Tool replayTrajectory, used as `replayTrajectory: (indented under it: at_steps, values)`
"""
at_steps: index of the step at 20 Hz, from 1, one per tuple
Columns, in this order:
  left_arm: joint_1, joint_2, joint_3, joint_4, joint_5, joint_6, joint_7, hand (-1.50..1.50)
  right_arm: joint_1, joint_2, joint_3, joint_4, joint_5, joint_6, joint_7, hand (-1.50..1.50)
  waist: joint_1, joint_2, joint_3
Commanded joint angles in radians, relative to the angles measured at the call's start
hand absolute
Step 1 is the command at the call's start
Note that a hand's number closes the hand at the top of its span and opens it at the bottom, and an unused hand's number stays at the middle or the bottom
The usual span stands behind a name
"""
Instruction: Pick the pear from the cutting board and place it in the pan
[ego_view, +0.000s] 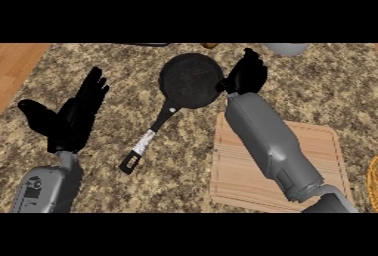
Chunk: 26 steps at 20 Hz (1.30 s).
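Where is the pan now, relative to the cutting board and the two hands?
In the head view, the pan lies on the counter up and left of the cutting board, between the open left hand and the right hand, which is beside its right rim.

Bench (148, 190) top is mottled brown-and-tan granite-look stone, filling nearly the whole head view. Upper-left corner: a strip of plain orange-brown wood surface (18, 65) meets the stone along a diagonal edge; can't tell if it's floor or an adjoining top. Along the far edge sit a pale grey rounded object (286, 48), a dark flat item (151, 44) and a small brown thing (210, 45), all cut off; at the right edge, a sliver of something orange-yellow (373, 180).
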Motion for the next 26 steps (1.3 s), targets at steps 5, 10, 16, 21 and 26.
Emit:
replayTrajectory:
  at_steps: [5, 10, 16, 21, 26]
  values:
    - [0.037, 0.042, 0.048, 0.002, 0.036, -0.037, -0.006, 0.0, 0.066, 0.009, 0.015, -0.134, -0.06, -0.413, 0.102, -1.5, -0.034, -0.019, -0.001]
    - [0.062, 0.025, 0.047, 0.022, 0.017, -0.01, -0.006, 0.0, 0.205, 0.009, 0.165, -0.321, -0.094, -0.569, 0.131, -1.5, -0.067, -0.032, -0.001]
    - [0.065, 0.028, 0.071, -0.004, 0.005, 0.024, -0.014, 0.0, 0.456, 0.01, 0.391, -0.622, -0.086, -0.669, 0.13, -1.5, -0.108, -0.04, -0.001]
    - [0.056, 0.027, 0.074, 0.024, -0.002, 0.022, -0.031, 0.0, 0.619, 0.01, 0.507, -0.774, 0.117, -0.663, 0.222, -1.5, -0.127, -0.035, -0.003]
    - [0.105, 0.029, 0.083, -0.01, 0.007, 0.01, -0.04, 0.0, 0.801, 0.01, 0.492, -0.934, 0.341, -0.585, 0.298, -1.5, -0.123, -0.032, -0.002]
